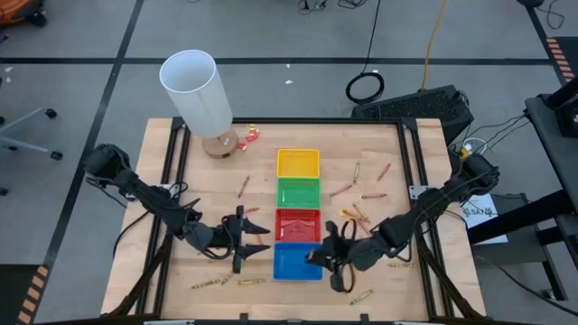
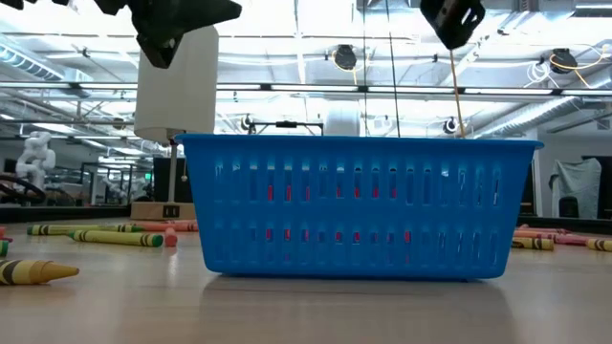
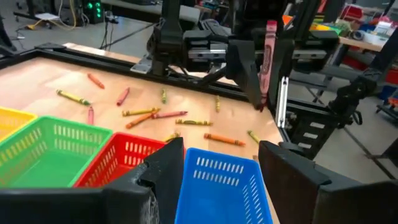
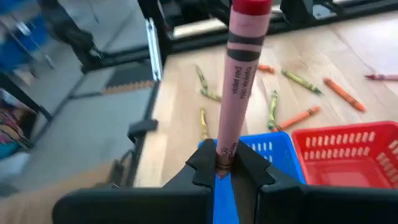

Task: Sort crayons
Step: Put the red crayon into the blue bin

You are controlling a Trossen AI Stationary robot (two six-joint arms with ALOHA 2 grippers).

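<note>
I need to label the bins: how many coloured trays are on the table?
4, in one column down the table's middle: yellow tray farthest, then green tray, red tray, blue tray nearest. None looks hidden.

A robotics lab: pipe-strung ceiling (image 2: pixel 402 57), taped grey floor (image 1: pixel 81 54), cables (image 1: pixel 366 87)

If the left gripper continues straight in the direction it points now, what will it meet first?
Most likely the right gripper: the blue tray, seen between the left gripper's open jaws, lies well below its path. Beyond the tray is the right gripper, shut on a red crayon. Depth is unclear, so the left gripper might pass above the tray rim.
</note>
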